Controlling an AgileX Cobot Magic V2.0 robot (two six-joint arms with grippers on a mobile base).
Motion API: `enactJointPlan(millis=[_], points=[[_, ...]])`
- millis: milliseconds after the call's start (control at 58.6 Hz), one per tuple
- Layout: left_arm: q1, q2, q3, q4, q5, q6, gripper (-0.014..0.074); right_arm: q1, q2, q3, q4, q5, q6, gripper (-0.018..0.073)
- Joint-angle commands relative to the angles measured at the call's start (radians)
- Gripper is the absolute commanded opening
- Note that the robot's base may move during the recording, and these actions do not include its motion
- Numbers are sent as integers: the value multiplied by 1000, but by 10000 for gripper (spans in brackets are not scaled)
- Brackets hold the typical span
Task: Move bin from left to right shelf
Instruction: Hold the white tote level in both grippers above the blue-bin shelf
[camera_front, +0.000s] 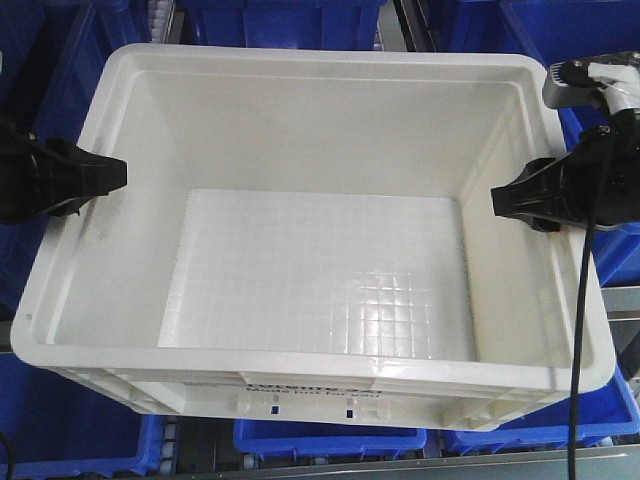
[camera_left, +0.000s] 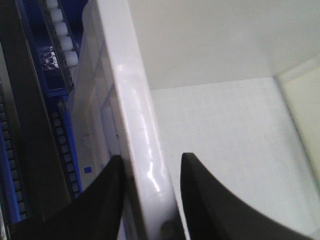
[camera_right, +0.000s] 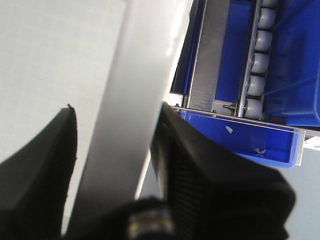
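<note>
Bin (camera_front: 320, 260) upright, long axis L-R, print side twd cam.

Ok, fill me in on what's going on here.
A two-armed robot has the white bin by both side rims: the left hand straddles one, the right hand the other, a finger inside and a finger outside. Both clamp it. The bin is empty; blue bins lie around it.

Large white ribbed-rim bin (camera_front: 300, 130), upright, open-topped.
</note>
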Motion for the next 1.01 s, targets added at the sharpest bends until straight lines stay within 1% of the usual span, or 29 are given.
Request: enactJointPlan(millis=[0, 990], points=[[-34, -28, -45, -157, 26, 21, -6, 23, -33, -52, 136, -103, -16, -4], [-34, -28, -45, -157, 26, 21, -6, 23, -33, -52, 136, -103, -16, -4]])
